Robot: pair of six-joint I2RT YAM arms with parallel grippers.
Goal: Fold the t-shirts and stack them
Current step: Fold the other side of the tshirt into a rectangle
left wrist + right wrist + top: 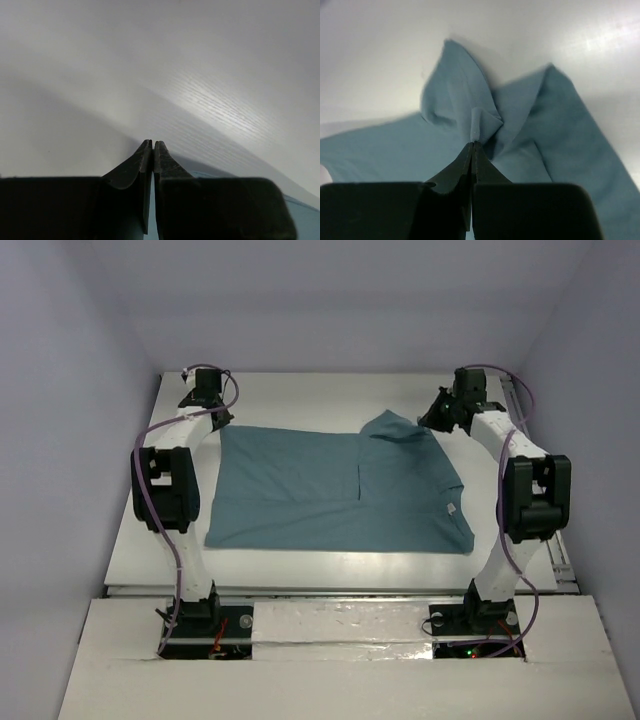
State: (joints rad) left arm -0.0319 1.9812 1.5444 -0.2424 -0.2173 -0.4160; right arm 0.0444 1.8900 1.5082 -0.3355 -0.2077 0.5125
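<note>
Top external view shows one teal t-shirt (300, 495) spread on the white table (300, 390), between the two arms. Its long axis is laid from left to right, across the reach of both arms, and a small white label (452, 508) is seen near its right near corner.

The right gripper (440, 418) is placed at the far right corner of the t-shirt. Its jaws are closed fully on a small pinch of cloth, and from this pinch a ridge of fabric is raised above the rest, which lies flat. The t-shirt lies to the left and toward the near edge from these jaws, so it is judged that a fold must be carried in that direction, over the body of the t-shirt.

The left gripper (205, 392) is found at the far left corner, just beyond the edge of the cloth. Its jaws are pressed together with only a thin slit between them, and the tips point at bare table. A strip of teal is seen low in the left wrist view, behind the tips, but it cannot be told with certainty whether any cloth is held; probably none is.

The right arm is the nearer one to the raised part. One t-shirt, one label and two grippers are counted, so nothing is there yet to be stacked on.
</note>
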